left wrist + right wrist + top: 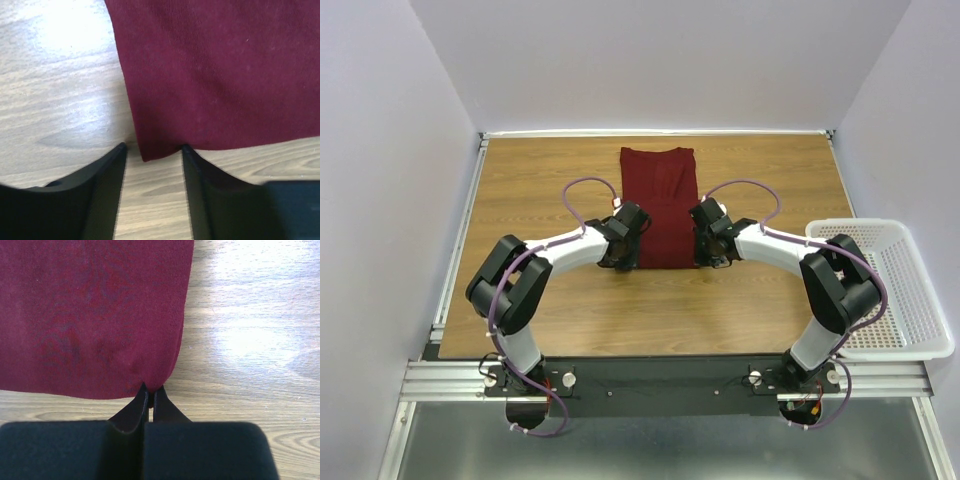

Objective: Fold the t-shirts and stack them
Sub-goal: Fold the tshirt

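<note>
Right claw (150,390) pinches the near right corner of the maroon t-shirt (660,205) lying flat on the tabletop (540,190); left claw (152,150) stands open astride the near left corner. Left should bite cloth fully, then lift both corners evenly.

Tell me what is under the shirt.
The shirt lies flat on the wooden table, and bare wood shows around it. Whatever is directly beneath the cloth is covered and cannot be seen.

claw (151,391) pinching maroon t-shirt (95,315) corner, wooden table (250,340)
</note>
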Controlling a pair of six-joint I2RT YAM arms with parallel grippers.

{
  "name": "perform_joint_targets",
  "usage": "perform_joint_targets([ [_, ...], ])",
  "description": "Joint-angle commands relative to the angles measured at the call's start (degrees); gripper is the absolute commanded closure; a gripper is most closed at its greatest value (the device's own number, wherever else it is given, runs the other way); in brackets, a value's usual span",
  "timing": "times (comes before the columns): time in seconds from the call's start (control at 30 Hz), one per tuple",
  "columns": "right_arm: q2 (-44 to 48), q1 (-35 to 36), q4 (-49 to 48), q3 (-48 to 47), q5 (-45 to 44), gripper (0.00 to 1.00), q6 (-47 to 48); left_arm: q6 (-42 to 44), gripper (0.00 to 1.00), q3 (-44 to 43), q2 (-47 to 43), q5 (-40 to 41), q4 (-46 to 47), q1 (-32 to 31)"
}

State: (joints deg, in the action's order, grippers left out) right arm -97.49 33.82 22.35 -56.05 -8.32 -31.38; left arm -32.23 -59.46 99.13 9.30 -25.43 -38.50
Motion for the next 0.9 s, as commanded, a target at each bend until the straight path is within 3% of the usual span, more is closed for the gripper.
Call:
perform_joint_targets([
  [0.0, -3.6, 0.5, 3.8, 3.6, -3.6, 0.99, 1.5, -1.2, 0.49, -0.1, 3.3, 0.4, -1.2, -0.3],
  [0.4, -3.0, 0.5, 3.8, 4.1, -3.7, 0.99, 1.6, -2.9, 0.45, -0.3, -4.1, 0.9, -2.0, -0.4],
  [0.87, -2.0, 0.5, 3.8, 4.6, -4.0, 0.99, 1.7, -2.2, 0.49, 0.5, 3.3, 0.4, -0.1, -0.4],
])
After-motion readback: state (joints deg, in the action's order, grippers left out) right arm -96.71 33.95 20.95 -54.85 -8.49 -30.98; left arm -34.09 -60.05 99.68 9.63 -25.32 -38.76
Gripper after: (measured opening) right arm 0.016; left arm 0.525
